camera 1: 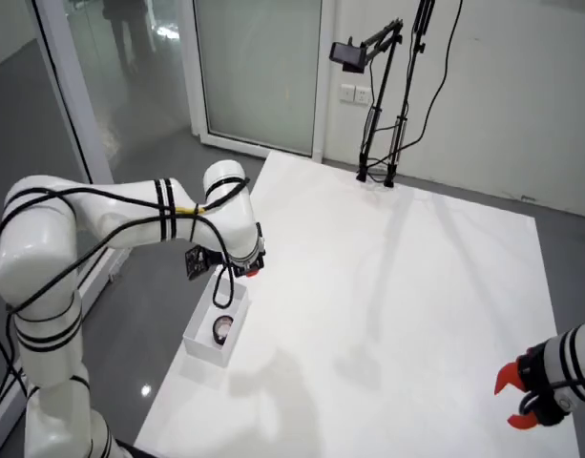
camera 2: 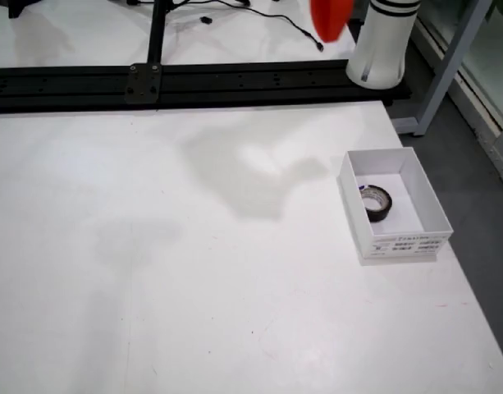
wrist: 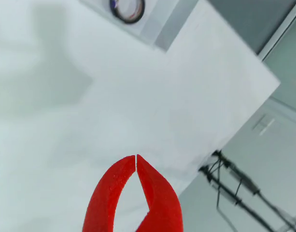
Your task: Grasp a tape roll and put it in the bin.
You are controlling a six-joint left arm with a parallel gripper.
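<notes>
A black tape roll (camera 2: 376,202) lies inside the white bin (camera 2: 399,244) near the table's right edge in the view from the front. In the view that rides on the gripper, my red gripper (wrist: 136,157) is shut, its tips touching with nothing between them. It hangs over bare white table, and the tape roll (wrist: 127,9) shows in the bin (wrist: 155,26) at the top edge. In the view from the side, the gripper (camera 1: 247,271) hovers just above and behind the bin (camera 1: 201,348) holding the tape roll (camera 1: 222,329). The front view shows the gripper (camera 2: 331,18) high at the top edge.
A second arm's red gripper (camera 1: 517,397) sits still at the lower right of the side view. A black rail (camera 2: 194,82) runs along the table's far side in the front view. A black camera stand (camera 1: 383,95) is at the far table edge.
</notes>
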